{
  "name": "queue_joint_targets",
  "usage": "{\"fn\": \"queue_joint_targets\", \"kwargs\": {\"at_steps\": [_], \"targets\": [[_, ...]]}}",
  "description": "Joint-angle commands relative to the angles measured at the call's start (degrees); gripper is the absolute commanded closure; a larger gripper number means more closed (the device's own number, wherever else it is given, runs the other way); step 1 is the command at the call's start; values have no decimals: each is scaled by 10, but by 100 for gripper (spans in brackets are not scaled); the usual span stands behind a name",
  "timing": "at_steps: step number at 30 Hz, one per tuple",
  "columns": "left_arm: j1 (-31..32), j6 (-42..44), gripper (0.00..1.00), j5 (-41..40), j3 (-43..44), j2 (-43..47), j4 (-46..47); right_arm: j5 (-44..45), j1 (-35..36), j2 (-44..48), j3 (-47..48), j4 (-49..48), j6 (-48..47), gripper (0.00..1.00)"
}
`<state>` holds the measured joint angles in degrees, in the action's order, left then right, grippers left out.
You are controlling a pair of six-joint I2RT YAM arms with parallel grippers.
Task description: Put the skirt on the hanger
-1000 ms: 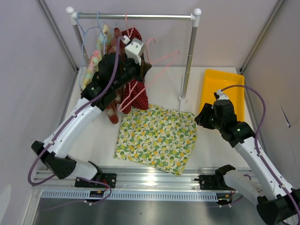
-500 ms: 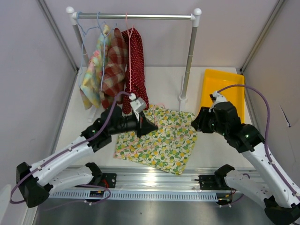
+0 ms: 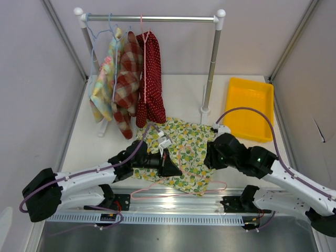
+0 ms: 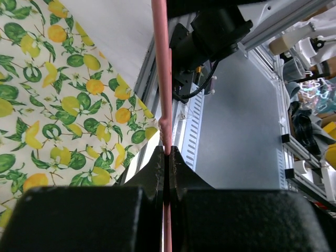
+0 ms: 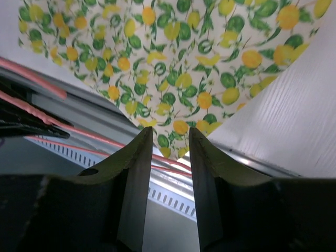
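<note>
The lemon-print skirt [image 3: 189,144] lies flat on the table in front of the rack. My left gripper [image 3: 176,169] is low over the skirt's near part, shut on the wire of a pink hanger [image 3: 157,190]. The hanger reaches past the skirt's near edge, over the front rail. In the left wrist view the jaws [image 4: 167,152] pinch the pink wire [image 4: 161,79], with the skirt [image 4: 52,105] to the left. My right gripper [image 3: 209,157] is open and empty over the skirt's right side. In its wrist view the gripper [image 5: 170,137] frames the skirt's near corner [image 5: 181,126] and the hanger's wire [image 5: 79,131].
A clothes rack [image 3: 152,18] at the back holds several garments on hangers: a pastel plaid, a red plaid and a red dotted one [image 3: 151,79]. Its right post [image 3: 211,68] stands just behind the skirt. A yellow tray [image 3: 251,107] sits at the back right. The metal rail [image 3: 173,202] runs along the near edge.
My left arm has come down from the rack with the pink hanger, to the skirt's near edge. My right arm has moved left and down over the skirt's right side.
</note>
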<state>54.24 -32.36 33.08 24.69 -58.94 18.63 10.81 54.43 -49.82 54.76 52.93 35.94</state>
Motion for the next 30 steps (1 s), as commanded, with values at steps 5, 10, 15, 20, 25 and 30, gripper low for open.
{"fn": "queue_joint_targets", "kwargs": {"at_steps": [5,10,15,20,25,30], "targets": [[3,-55,100,56,-62,-54,177,22,102,28,-80,1,107,61],[8,-65,100,52,-82,-97,226,13,148,38,-110,-24,135,60],[8,-60,100,39,-86,-129,245,4,196,21,-146,-58,168,60],[8,-60,100,31,-90,-143,258,4,223,17,-174,-68,200,55],[8,-55,100,29,-86,-157,262,-9,230,35,-204,-80,231,53],[8,-54,100,28,-84,-166,266,-14,245,31,-239,-123,272,45]]}}
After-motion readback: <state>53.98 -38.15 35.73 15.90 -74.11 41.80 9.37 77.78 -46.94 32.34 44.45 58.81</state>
